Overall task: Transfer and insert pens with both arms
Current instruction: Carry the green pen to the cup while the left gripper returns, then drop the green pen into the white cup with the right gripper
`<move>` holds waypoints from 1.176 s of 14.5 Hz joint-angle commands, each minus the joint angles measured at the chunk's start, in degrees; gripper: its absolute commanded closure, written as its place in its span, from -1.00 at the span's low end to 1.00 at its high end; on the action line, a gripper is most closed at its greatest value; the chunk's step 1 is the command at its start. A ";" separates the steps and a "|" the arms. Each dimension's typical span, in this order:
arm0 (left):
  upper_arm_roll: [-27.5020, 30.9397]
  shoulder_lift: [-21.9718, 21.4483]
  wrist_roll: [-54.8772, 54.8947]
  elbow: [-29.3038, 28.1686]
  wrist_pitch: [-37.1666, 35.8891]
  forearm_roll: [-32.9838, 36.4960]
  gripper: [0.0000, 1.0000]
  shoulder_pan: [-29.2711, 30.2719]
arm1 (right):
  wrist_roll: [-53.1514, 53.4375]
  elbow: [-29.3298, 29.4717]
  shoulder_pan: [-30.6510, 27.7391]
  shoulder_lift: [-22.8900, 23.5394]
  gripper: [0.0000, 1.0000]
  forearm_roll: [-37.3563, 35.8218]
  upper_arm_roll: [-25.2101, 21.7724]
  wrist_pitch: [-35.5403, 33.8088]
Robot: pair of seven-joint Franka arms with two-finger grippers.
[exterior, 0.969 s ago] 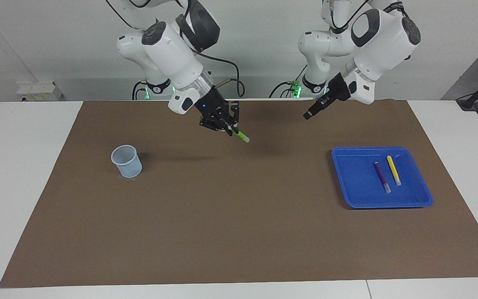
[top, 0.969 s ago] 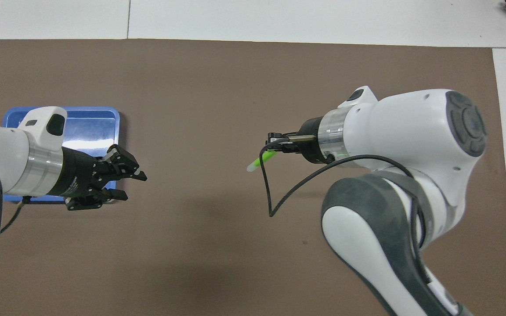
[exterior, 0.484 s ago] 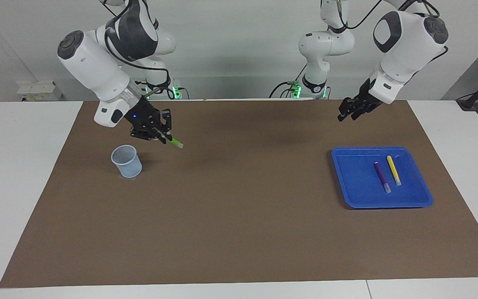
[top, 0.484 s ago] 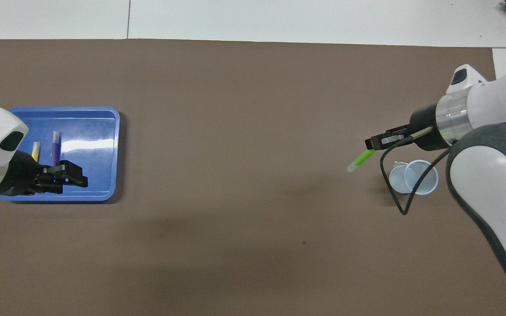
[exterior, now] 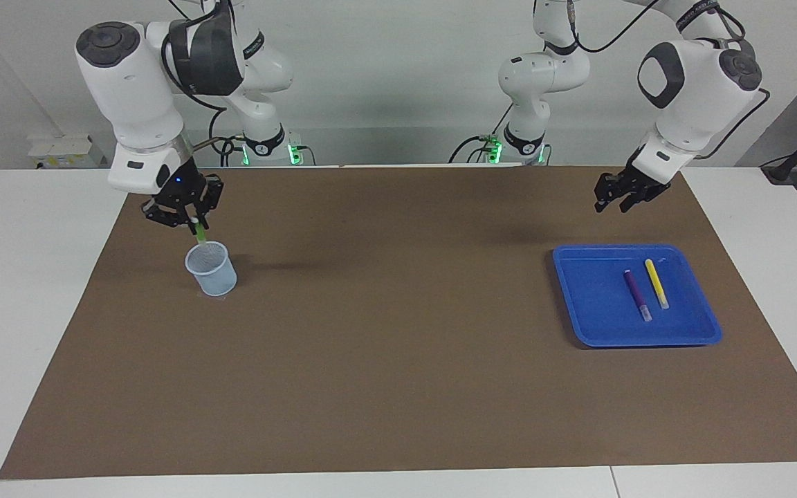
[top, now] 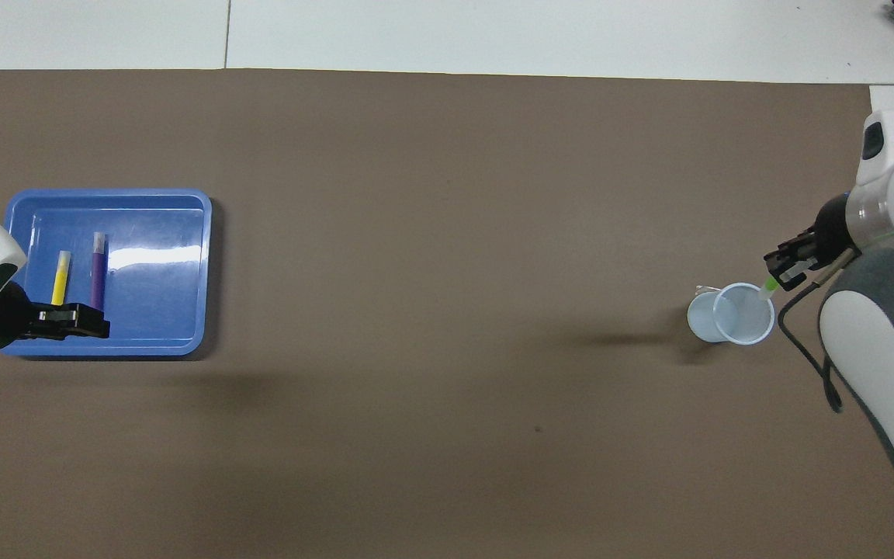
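My right gripper [exterior: 193, 220] [top: 784, 272] is shut on the green pen [exterior: 200, 234] [top: 768, 290]. The pen hangs nearly upright, its lower tip at the mouth of the pale blue cup [exterior: 211, 268] [top: 730, 314], by the rim nearer the robots. The purple pen [exterior: 636, 294] [top: 97, 260] and the yellow pen [exterior: 656, 283] [top: 60, 278] lie side by side in the blue tray [exterior: 582, 325] [top: 183, 198]. My left gripper [exterior: 615, 198] [top: 78, 322] hangs open and holds nothing. It is up in the air over the tray's edge nearer the robots.
A brown mat [exterior: 398, 360] covers most of the white table. The cup stands on it toward the right arm's end, the tray toward the left arm's end. A small white box [exterior: 66, 152] sits off the mat by the right arm's base.
My right arm swung the green pen from mid-table to over the cup and tipped it upright. My left arm drew back further toward the tray's end.
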 commanded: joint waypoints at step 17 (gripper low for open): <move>-0.49 19.46 4.98 0.56 25.20 7.01 -0.25 5.23 | 9.17 -15.91 -3.73 0.52 -0.47 2.49 0.97 16.90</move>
